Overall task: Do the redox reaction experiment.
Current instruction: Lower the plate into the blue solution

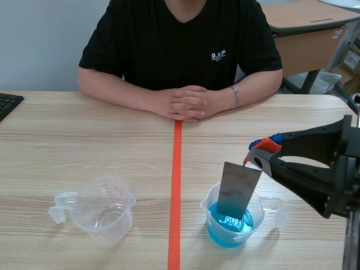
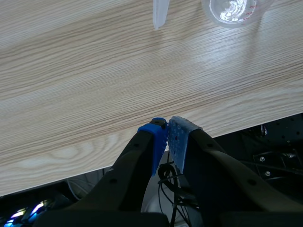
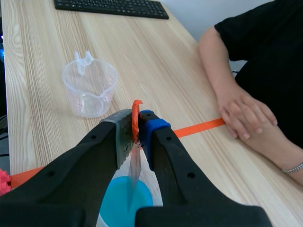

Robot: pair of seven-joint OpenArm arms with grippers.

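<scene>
A grey metal sheet (image 1: 237, 190) stands tilted with its lower end dipped in blue liquid inside a clear beaker (image 1: 253, 224), right of the red tape line. My right gripper (image 1: 260, 154) is shut on a red clip on the sheet's top edge; in the right wrist view the sheet (image 3: 134, 166) hangs edge-on between the fingers above the blue liquid (image 3: 127, 204). An empty clear measuring cup (image 1: 103, 207) sits at the left, also seen ahead of the right gripper (image 3: 136, 125) as the cup (image 3: 89, 87). My left gripper (image 2: 167, 134) is shut on nothing at the table's near edge, the empty cup (image 2: 233, 10) ahead of it.
A person sits across the table with clasped hands (image 1: 185, 103) resting on it near the tape line's far end. A black keyboard (image 1: 8, 103) lies at the far left edge. The red tape line runs between the two cups.
</scene>
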